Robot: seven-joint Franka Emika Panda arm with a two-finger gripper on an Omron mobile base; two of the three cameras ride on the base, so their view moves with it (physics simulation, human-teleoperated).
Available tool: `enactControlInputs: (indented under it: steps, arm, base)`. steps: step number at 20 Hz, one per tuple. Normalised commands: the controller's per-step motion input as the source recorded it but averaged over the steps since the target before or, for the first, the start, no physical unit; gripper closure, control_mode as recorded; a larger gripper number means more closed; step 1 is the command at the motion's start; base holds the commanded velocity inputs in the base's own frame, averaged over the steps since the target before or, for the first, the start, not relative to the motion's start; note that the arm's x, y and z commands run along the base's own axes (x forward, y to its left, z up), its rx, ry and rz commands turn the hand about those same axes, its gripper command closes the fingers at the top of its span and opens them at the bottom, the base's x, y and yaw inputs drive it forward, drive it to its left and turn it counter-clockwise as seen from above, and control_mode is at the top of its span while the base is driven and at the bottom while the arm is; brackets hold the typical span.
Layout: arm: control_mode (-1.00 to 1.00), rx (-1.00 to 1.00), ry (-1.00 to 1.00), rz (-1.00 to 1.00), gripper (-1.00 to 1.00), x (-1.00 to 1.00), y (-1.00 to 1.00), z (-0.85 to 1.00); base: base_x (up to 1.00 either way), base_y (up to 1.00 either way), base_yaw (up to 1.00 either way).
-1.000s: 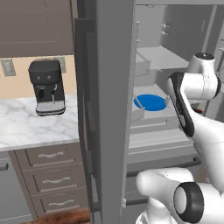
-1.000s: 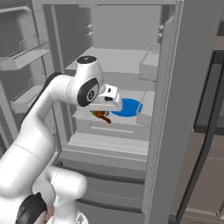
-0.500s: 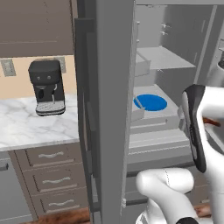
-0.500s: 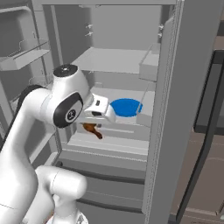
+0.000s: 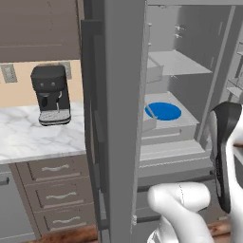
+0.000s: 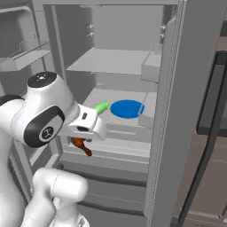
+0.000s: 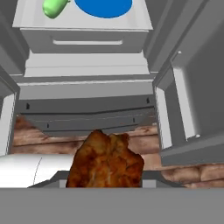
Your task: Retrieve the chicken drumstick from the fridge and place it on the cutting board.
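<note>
Hand view shows the pincer [image 7: 105, 181] clamped on the chicken drumstick [image 7: 106, 161] before the open fridge [image 7: 87, 43].

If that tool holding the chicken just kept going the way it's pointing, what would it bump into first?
Probably the wooden floor in front of the fridge. In the hand view the tool, shut on the chicken drumstick, points down at the floorboards just below the fridge's lowest drawer; depth is hard to judge.

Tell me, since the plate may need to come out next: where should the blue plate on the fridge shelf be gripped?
Grip the blue plate by its near rim, coming in from the open front of the fridge. It lies flat on the shelf, so probably only the thin edge offers hold; the green vegetable lies beside its left.
</note>
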Motion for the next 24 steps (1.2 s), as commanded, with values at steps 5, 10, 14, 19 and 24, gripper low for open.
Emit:
enactControlInputs:
  steps: [5, 10, 14, 19, 24]
  arm:
    - [-1.00, -0.04, 0.00, -0.04, 1.00, -0.43, 0.36, 0.00]
    - [-1.00, 0.00, 0.00, 0.00, 1.00, -0.41, 0.15, 0.00]
    - [-1.00, 0.00, 0.01, 0.00, 1.00, -0.13, 0.00, 0.00]
    - [-1.00, 0.00, 0.00, 0.00, 1.00, 0.00, 0.00, 0.00]
    - [-1.00, 0.00, 0.00, 0.00, 1.00, 0.00, 0.00, 0.00]
  base:
    - [0.00, 0.00, 0.00]
    - [0.00, 0.00, 0.00]
    - [0.00, 0.00, 0.00]
    - [0.00, 0.00, 0.00]
    - [0.00, 0.00, 0.00]
